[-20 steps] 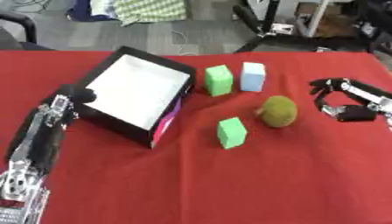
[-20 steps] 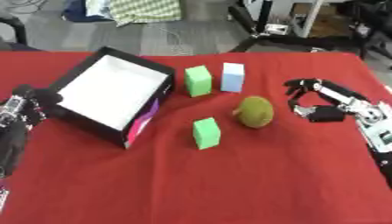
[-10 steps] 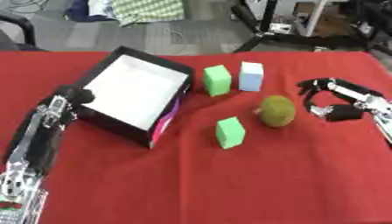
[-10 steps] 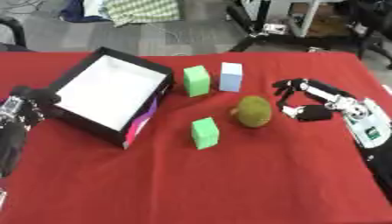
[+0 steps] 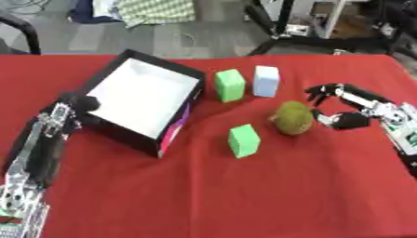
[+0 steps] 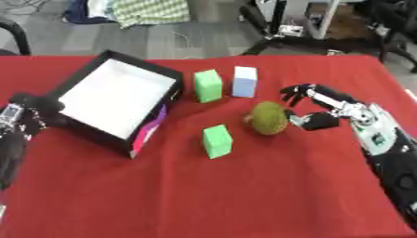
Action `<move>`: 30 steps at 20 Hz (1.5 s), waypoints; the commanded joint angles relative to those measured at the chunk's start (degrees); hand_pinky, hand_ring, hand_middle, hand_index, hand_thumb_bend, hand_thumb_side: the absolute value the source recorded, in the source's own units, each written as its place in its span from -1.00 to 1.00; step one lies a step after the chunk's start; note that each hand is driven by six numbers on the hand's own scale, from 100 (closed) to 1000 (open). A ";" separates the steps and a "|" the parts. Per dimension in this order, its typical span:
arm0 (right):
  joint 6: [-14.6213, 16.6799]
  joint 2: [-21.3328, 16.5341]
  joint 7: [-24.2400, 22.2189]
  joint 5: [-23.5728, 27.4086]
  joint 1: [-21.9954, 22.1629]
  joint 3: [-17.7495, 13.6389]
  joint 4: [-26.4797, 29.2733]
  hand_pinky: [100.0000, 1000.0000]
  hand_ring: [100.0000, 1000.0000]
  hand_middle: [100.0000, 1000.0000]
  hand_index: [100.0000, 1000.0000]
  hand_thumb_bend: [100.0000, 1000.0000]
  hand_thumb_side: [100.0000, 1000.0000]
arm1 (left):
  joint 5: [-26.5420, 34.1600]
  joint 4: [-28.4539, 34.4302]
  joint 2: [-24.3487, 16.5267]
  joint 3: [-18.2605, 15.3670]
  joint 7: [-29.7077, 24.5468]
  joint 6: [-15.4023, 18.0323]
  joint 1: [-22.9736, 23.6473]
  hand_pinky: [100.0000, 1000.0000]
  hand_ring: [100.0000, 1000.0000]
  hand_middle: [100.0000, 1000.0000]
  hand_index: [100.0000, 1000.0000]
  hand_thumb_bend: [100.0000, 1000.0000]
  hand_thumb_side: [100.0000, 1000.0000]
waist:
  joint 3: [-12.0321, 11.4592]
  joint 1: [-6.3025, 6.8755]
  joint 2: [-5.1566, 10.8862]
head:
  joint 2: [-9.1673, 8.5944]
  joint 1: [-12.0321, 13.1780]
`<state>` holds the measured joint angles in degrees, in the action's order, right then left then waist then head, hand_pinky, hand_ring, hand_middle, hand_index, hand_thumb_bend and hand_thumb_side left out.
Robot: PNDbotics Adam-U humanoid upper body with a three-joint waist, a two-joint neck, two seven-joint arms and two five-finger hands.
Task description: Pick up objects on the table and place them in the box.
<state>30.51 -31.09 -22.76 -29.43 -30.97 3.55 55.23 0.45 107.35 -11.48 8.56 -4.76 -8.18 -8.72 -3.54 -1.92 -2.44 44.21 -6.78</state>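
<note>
I see an open black box point(image 5: 146, 100), white inside, at left; two green blocks point(image 5: 231, 85) point(image 5: 244, 140), a pale blue block point(image 5: 266, 81) and a round olive fruit point(image 5: 292, 118) beside it.

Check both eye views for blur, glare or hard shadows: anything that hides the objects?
Left eye view: soft overall, even light, box interior bright white without detail. Right eye view: same softness; right hand fingers smeared beside the brownish round fruit; shadows faint, nothing hidden.

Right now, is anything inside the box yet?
No. The box shows only its bare white floor. Its near wall hides a thin strip of the floor behind it. All four objects sit outside on the red table.
</note>
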 commanded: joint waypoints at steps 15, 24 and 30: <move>0.62 2.77 5.64 -9.08 -3.22 0.19 -3.22 0.90 0.36 0.40 0.53 -1.00 -0.76 | 0.15 0.74 0.22 0.26 -0.49 0.11 -1.05 0.42 0.56 0.21 0.35 -1.00 0.73 | -0.32 0.92 0.00 | -0.09 -0.99; 0.44 4.28 12.20 -12.64 -3.32 0.51 -3.93 0.83 0.24 0.21 -0.04 -1.00 -0.78 | 0.21 0.71 0.32 0.32 -0.57 0.13 -1.13 0.42 0.56 0.21 0.35 -1.00 0.73 | -0.43 0.99 -0.08 | -0.09 -1.29; 1.39 4.15 19.18 -12.67 -3.42 0.73 -2.46 0.78 0.14 0.03 -0.47 -1.00 -0.77 | 0.22 0.70 0.30 0.29 -0.57 0.14 -1.10 0.42 0.56 0.21 0.35 -1.00 0.73 | -0.44 0.95 -0.07 | -0.09 -1.35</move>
<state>31.76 -25.92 -5.03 -42.02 -33.32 4.28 51.56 0.52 107.35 -11.00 8.91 -5.18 -8.22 -9.05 -3.93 -1.83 -2.44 44.21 -8.01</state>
